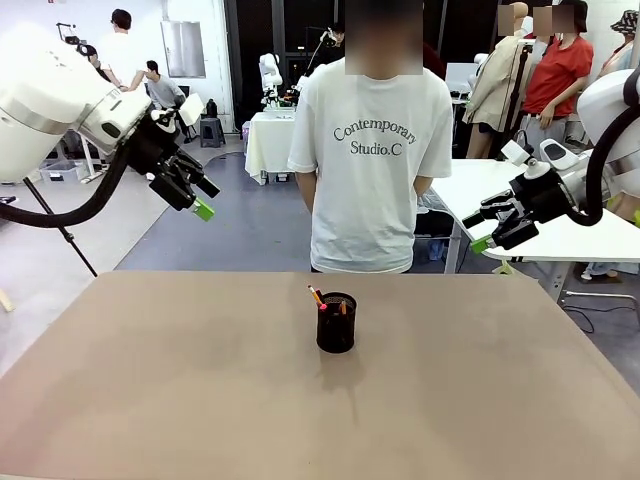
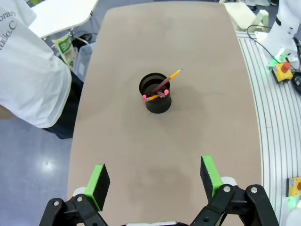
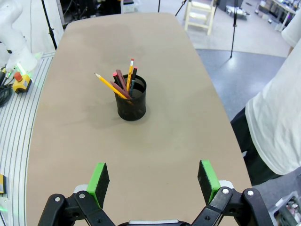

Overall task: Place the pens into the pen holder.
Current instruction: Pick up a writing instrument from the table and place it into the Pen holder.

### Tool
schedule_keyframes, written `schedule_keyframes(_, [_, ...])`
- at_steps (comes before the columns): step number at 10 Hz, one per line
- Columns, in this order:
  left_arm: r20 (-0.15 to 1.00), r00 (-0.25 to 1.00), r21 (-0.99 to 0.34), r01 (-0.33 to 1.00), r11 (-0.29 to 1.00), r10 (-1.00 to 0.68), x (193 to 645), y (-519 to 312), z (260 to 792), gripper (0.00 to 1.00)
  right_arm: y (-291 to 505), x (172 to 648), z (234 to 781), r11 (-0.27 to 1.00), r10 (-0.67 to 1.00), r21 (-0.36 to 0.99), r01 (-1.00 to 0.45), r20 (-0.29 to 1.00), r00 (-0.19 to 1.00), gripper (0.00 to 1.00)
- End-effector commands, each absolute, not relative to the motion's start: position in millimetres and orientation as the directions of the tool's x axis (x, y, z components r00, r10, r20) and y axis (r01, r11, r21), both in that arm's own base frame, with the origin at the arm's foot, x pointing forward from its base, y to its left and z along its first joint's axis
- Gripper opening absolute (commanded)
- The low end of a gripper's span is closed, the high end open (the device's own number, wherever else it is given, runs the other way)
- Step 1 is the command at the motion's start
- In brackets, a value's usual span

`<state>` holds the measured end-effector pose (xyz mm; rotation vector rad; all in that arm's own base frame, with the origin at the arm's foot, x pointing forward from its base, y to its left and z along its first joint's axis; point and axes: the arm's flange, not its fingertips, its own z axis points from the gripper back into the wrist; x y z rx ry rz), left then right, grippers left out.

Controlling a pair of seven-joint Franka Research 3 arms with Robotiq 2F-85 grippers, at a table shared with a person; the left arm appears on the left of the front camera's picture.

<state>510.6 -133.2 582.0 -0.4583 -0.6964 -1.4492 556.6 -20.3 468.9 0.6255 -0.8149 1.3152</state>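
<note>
The black mesh pen holder (image 1: pixel 336 323) stands near the middle of the table, and the pens (image 1: pixel 318 297) stick out of its top. From the left wrist, the pen holder (image 2: pixel 156 93) holds a yellow-orange pen (image 2: pixel 169 77) leaning over its rim beside a reddish-brown one. The right wrist view shows the holder (image 3: pixel 131 100) with the pens (image 3: pixel 123 80) fanned upward. My left gripper (image 1: pixel 198 198) hangs open, high above the table's left side. My right gripper (image 1: pixel 487 232) is open too, raised off to the right. Both are empty and far from the holder.
A person in a white T-shirt (image 1: pixel 372 160) stands at the far edge of the table, arms behind the back. The brown tabletop (image 1: pixel 200 380) stretches wide around the holder. A white table (image 1: pixel 560 235) stands behind at the right.
</note>
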Motion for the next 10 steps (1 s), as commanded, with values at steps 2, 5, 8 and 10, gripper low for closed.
schedule_keyframes(2, [0.667,0.01,0.106,0.988,0.109,-0.745,506.0,-128.3,580.0,1.0,-19.0,557.1,471.5,0.173,0.594,-0.043,-0.984,0.802,0.07,1.0])
schedule_keyframes(5, [0.676,-0.008,0.118,0.988,0.097,-0.737,510.7,-131.0,579.7,1.0,-19.0,557.1,471.5,0.173,0.594,-0.043,-0.984,0.802,0.07,1.0])
schedule_keyframes(8, [0.676,-0.008,0.118,0.988,0.097,-0.737,510.7,-131.0,579.7,1.0,-19.0,557.1,471.5,0.173,0.594,-0.043,-0.984,0.802,0.07,1.0])
schedule_keyframes(10, [0.676,-0.008,0.118,0.988,0.097,-0.737,510.7,-131.0,579.7,1.0,-19.0,557.1,471.5,0.173,0.594,-0.043,-0.984,0.802,0.07,1.0])
